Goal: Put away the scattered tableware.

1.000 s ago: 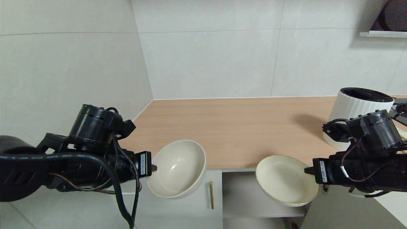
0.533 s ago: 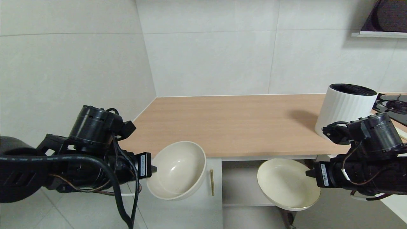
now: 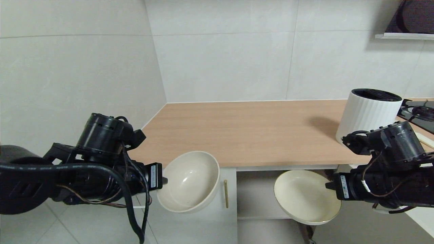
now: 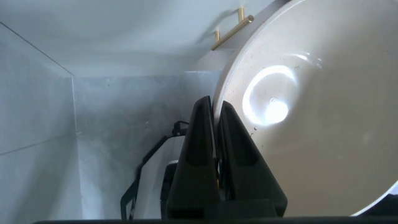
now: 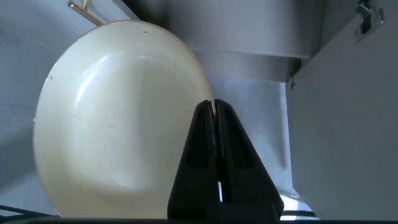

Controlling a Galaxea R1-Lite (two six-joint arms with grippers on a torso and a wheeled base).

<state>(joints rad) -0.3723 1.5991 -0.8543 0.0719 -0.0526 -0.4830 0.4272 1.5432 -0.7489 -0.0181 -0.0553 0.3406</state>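
A deep cream bowl (image 3: 190, 181) hangs in the air before the counter's front edge, tilted so its inside faces me. My left gripper (image 3: 163, 180) is shut on its rim, as the left wrist view shows on the bowl (image 4: 311, 106) with the gripper (image 4: 214, 109). A shallow cream plate (image 3: 305, 196) is held lower on the right, in front of the open cabinet. My right gripper (image 3: 327, 185) is shut on the plate's rim; the right wrist view shows the plate (image 5: 118, 118) and the gripper (image 5: 214, 109).
The wooden countertop (image 3: 247, 132) is bare apart from a white ribbed cylinder (image 3: 369, 113) at its right end, beside a stove (image 3: 418, 113). Below are a shut cabinet door with a brass handle (image 3: 225, 198) and an open cabinet compartment (image 3: 256, 196). Tiled walls stand left and behind.
The head view has shifted, so the counter and cabinet sit differently in the picture. Both grippers keep hold of the bowl and the plate; the plate sits a little lower than a second ago.
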